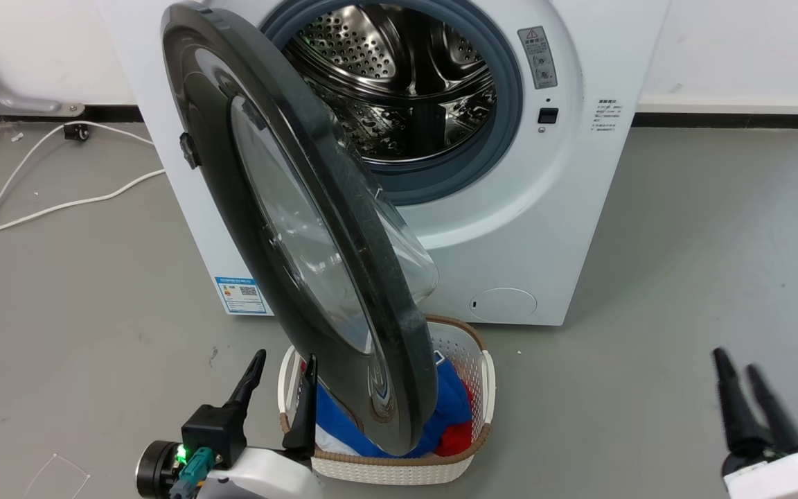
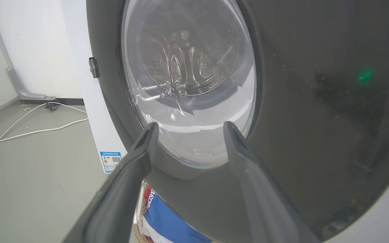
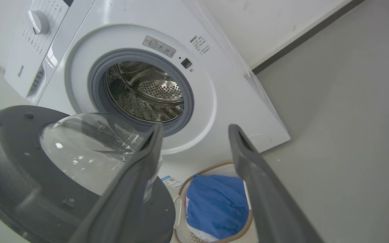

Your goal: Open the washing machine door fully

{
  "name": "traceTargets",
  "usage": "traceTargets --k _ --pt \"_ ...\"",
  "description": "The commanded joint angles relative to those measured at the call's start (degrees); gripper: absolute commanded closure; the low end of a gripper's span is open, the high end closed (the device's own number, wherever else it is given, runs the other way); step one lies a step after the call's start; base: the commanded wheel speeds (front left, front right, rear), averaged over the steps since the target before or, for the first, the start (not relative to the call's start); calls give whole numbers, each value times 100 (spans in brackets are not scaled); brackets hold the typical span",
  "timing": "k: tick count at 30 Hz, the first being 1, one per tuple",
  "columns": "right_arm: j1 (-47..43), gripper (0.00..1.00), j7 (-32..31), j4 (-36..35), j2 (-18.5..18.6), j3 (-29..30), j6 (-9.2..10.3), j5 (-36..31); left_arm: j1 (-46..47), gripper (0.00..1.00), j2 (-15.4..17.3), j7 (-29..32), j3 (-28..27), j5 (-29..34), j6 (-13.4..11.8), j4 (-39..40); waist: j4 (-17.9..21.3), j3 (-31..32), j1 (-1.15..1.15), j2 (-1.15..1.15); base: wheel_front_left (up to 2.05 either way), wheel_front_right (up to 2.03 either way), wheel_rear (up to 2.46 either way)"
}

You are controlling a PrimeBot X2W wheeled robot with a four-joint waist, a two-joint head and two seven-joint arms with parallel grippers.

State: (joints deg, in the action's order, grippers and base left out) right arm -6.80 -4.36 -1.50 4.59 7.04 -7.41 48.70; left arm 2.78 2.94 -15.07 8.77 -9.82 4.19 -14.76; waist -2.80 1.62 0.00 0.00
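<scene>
A grey floor (image 1: 683, 242) is spreading under the white washer (image 1: 579, 208), whose door (image 1: 343, 263) is standing roughly half open above a basket (image 1: 399, 471). The left gripper (image 1: 283, 365) is hovering just beside the door's outer face, jaws spread and empty. The right gripper (image 1: 735, 362) is hanging well apart, jaws also parted.

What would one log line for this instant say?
washing machine door: partly open; left gripper: open, at its outer face, contact unclear; right gripper: open, apart; basket: on floor by door
</scene>
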Motion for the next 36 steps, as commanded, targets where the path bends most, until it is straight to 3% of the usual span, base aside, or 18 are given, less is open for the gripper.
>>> traceTargets --k 1,6,9,10,14,30,32,36 --pt "75 0 192 -99 59 91 -15 -623 -37 0 -8 -14 -40 18 -30 13 12 7 0 0 0 0 0" --pt "223 0 684 -498 30 152 -13 -2524 -33 0 -7 -14 -121 59 -17 16 40 24 0 0 0 0 0" --pt "114 0 778 -679 -19 7 -8 -3305 -40 0 5 -14 -154 114 -14 14 48 41 0 0 0 0 0" --pt "-75 0 779 -743 -46 -207 -8 -3870 -46 0 10 -14 -187 150 8 10 54 49 0 0 0 0 0" --pt "-274 0 795 -638 -103 -371 -8 -4153 -58 0 13 -14 -218 173 29 2 70 60 0 0 0 0 0" --pt "-170 0 788 -471 -178 -465 -8 -4146 -71 0 8 -14 -258 227 61 -69 121 41 0 0 0 0 0" --pt "-172 0 784 -485 -178 -469 -8 -4140 -68 100 7 -14 -263 218 59 -73 120 41 0 0 0 0 0" --pt "-184 0 782 -500 -179 -468 -8 -4136 -48 100 20 -14 -285 233 59 -19 111 40 0 0 0 0 0"
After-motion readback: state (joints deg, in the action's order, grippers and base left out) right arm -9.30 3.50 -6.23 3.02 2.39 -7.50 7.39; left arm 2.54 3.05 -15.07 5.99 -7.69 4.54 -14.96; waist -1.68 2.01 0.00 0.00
